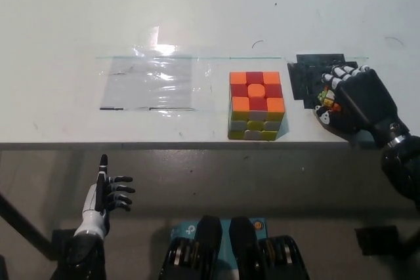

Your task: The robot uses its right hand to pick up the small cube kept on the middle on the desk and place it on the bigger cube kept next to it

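Note:
The bigger cube (256,105), orange and red on top with yellow and white sides, stands near the white desk's front edge. To its right my black right hand (354,101) is shut on the small multicoloured cube (326,100), which shows only partly between the fingers. The hand sits over the black patch (308,75) on the desk, apart from the bigger cube. My white left hand (105,193) rests below the desk edge at the lower left, fingers apart and holding nothing.
A clear plastic sheet (149,83) lies taped to the desk (197,11) left of the bigger cube. The desk's front edge runs just below both cubes.

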Tool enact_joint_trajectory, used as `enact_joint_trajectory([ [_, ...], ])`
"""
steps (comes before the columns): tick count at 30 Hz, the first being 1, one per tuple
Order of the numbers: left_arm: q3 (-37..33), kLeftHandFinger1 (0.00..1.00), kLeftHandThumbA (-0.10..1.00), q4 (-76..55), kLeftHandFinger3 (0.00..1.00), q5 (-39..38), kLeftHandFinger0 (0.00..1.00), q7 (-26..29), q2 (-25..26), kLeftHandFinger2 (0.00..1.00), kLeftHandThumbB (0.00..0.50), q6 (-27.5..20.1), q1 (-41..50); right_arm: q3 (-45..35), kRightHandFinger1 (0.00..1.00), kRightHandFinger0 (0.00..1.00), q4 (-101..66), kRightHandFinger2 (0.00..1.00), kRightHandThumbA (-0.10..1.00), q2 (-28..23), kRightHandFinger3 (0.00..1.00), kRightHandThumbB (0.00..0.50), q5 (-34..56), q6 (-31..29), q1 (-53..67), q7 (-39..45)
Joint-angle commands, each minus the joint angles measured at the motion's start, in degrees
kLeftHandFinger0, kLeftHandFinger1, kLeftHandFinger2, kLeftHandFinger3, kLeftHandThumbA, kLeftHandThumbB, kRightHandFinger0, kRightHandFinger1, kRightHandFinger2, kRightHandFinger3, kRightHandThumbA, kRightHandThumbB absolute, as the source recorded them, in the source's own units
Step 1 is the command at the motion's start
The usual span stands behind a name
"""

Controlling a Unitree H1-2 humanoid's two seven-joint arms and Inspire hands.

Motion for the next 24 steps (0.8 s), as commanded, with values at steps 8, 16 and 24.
enact_joint_trajectory([
  [8, 0.51, 0.25, 1.0, 0.68, 0.2, -0.36, 0.28, 0.67, 0.99, 0.32, 0.5, -2.08, -1.23, -3.27, 0.3, 0.0, -9.22, 0.68, -0.1, -0.88, 0.5, 0.204, 1.88, -1.29, -5.57, 4.9],
  [16, 1.26, 0.22, 1.0, 0.93, 0.15, -0.64, 0.27, 0.75, 0.92, 0.27, 0.5, -2.12, -0.73, -7.06, 0.36, 0.0, -17.88, 0.73, -0.1, -1.98, 0.59, 0.232, 2.61, -1.04, -7.12, 10.95],
  [24, 1.34, 0.22, 1.0, 1.01, 0.16, -0.27, 0.28, 0.79, 0.89, 0.28, 0.5, -2.22, -0.28, -9.22, 0.28, 0.0, -25.14, 0.65, -0.1, -2.26, 0.55, 0.212, 1.49, -0.43, -8.7, 14.63],
])
